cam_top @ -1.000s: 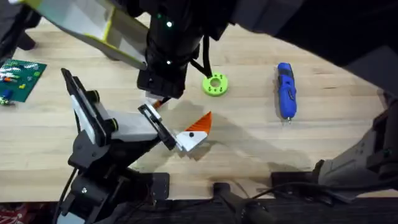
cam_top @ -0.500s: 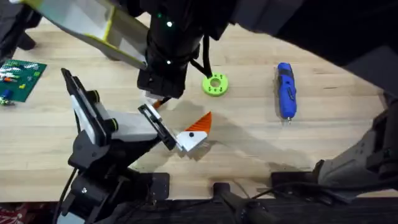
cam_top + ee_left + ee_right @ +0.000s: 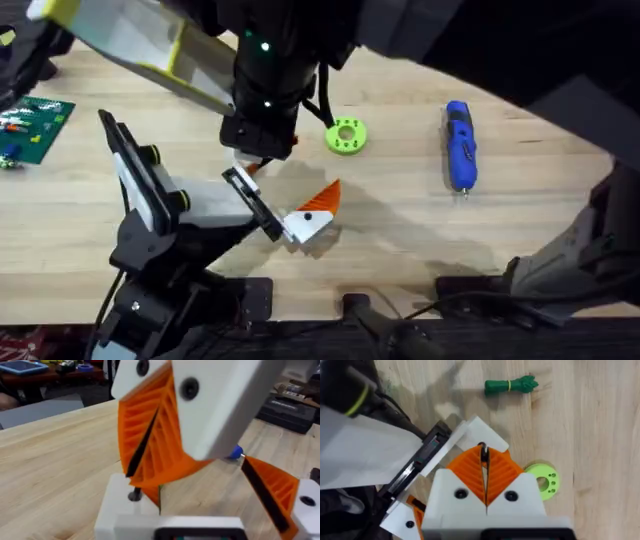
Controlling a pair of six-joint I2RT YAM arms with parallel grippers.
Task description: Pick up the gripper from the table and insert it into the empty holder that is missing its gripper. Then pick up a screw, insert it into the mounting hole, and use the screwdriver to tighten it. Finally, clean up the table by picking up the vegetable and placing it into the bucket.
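Right claw pinched shut on a screw, at the end of the holder.
The dark screw shows at the pads' tips, and a dark blurred arm covers the desk's far side. The left claw is wide open. The screwdriver lies well apart.

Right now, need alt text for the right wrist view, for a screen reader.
The right gripper, its orange ribbed pads pressed together, hovers over the black holder rail on a white gripper body. A green vegetable and a green ring lie apart on the wooden table.
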